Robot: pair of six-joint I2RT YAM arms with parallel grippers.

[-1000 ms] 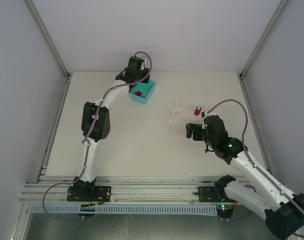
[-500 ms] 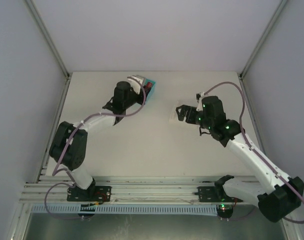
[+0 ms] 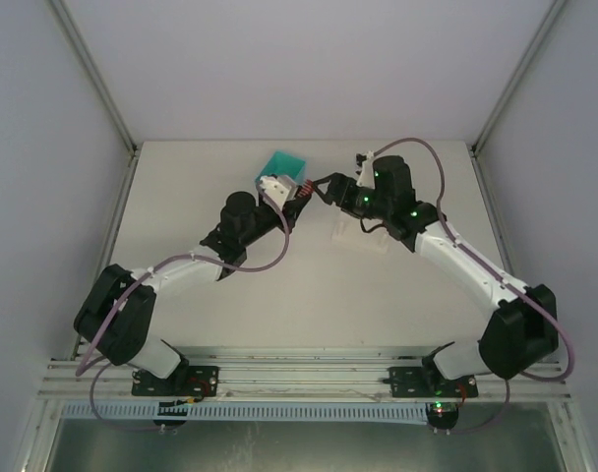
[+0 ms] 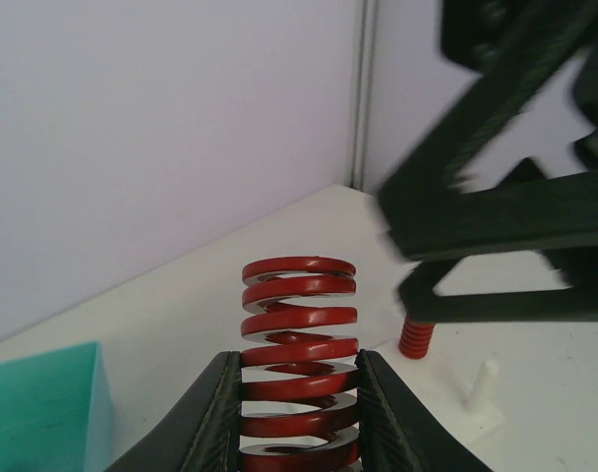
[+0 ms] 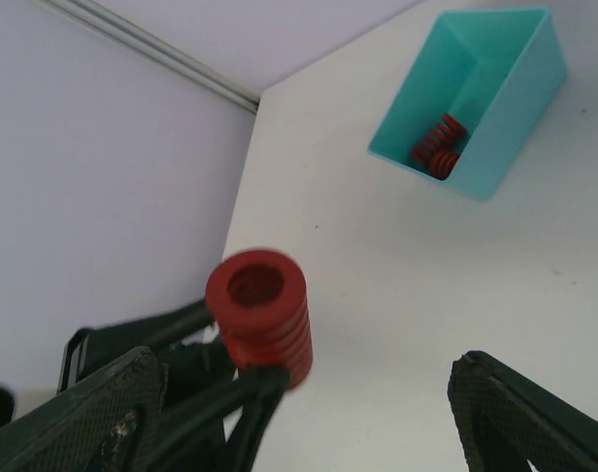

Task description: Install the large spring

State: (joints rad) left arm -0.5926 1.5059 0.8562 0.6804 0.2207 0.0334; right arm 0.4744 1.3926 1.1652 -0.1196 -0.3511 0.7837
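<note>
Holding the spring up near the middle of the far edge

Got the spring (image 4: 299, 344) pinched by its lower coils in the left gripper (image 4: 299, 433), fingers (image 4: 212, 418) snug on both sides, coils upright in the left wrist cam. Raised off the worktop (image 3: 309, 295), just right of the teal bin (image 3: 277, 162) and left of the white fixture (image 3: 350, 236). Sitting right in front of the right gripper (image 5: 309, 413), no contact that shows, with its fingers (image 5: 92, 413) spread wide and nothing in them. Also spotting a few small springs (image 5: 437, 147) down in the bin, plus one more small spring (image 4: 416, 339) standing near a white peg (image 4: 483, 383).
</note>
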